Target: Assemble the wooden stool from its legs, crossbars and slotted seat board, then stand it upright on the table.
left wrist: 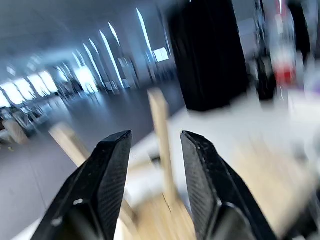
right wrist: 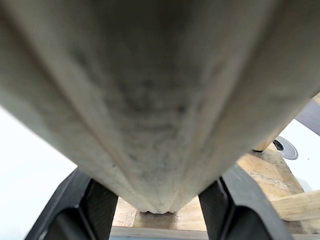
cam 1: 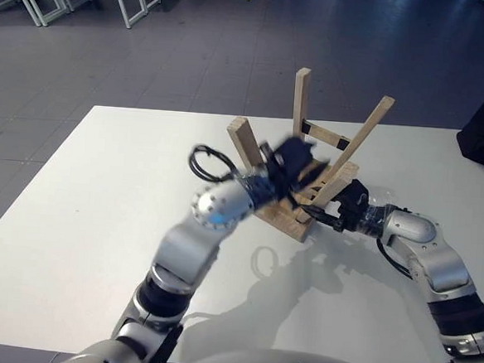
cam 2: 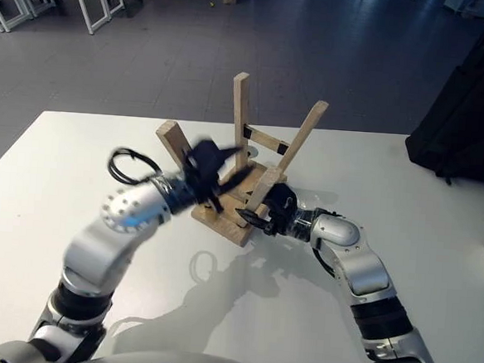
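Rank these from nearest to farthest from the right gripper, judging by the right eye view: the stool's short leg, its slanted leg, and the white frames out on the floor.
1. slanted leg, held in the right gripper.
2. short leg, standing farther to the left.
3. white frames, far back at the left.

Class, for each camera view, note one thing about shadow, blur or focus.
Left eye view: the left gripper is smeared by blur; soft shadows lie on the table nearer than the stool. Left wrist view: its fingers are crisp, the stool leg and room behind blurred. Right wrist view: the gripped leg looms very close, dim and soft.
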